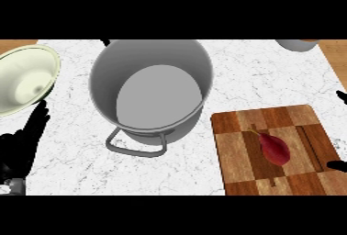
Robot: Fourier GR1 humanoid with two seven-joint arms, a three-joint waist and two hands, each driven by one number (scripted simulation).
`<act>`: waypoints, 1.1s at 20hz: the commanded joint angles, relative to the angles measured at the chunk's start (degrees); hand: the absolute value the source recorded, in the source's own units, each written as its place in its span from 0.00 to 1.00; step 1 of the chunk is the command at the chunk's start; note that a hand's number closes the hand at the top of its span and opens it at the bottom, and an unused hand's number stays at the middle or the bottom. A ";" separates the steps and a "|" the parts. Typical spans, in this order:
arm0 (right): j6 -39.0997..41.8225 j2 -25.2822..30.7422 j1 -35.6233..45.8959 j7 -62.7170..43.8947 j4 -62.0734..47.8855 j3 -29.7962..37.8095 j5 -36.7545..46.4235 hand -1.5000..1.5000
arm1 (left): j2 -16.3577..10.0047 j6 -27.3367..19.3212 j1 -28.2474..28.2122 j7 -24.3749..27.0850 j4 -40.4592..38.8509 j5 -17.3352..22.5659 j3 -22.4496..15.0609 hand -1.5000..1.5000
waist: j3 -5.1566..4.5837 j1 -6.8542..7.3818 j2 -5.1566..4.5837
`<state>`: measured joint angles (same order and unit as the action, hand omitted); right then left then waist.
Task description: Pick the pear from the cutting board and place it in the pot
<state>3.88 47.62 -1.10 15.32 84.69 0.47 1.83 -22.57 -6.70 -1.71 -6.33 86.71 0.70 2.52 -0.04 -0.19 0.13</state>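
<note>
Pear (274, 148) lies untouched on the cutting board (237, 137), right of the pot (152, 87) (empty inside). The pick-up has not begun: the right hand (337, 165) barely shows at the edge, and I cannot tell its pose; the left hand (25, 133) rests spread. Next comes reaching over the pear.

The right hand (337, 165) is almost wholly outside the right edge: only two small black bits show, too little to tell its pose. The cutting board (237, 174) runs past the lower edge, and the pale dish (27, 78) is cut by the left edge.
</note>
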 commanded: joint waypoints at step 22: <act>34.09 -9.74 24.92 -46.07 0.84 -21.12 9.50 0.00 | 2.59 1.01 3.27 -4.17 0.82 -3.68 0.32 0.50 | 0.05 0.55 -0.19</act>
<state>36.50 42.45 22.91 -29.86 88.44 -19.51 7.97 -20.11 -6.06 -0.71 -8.21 88.02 -2.20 2.27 -0.05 0.73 -0.04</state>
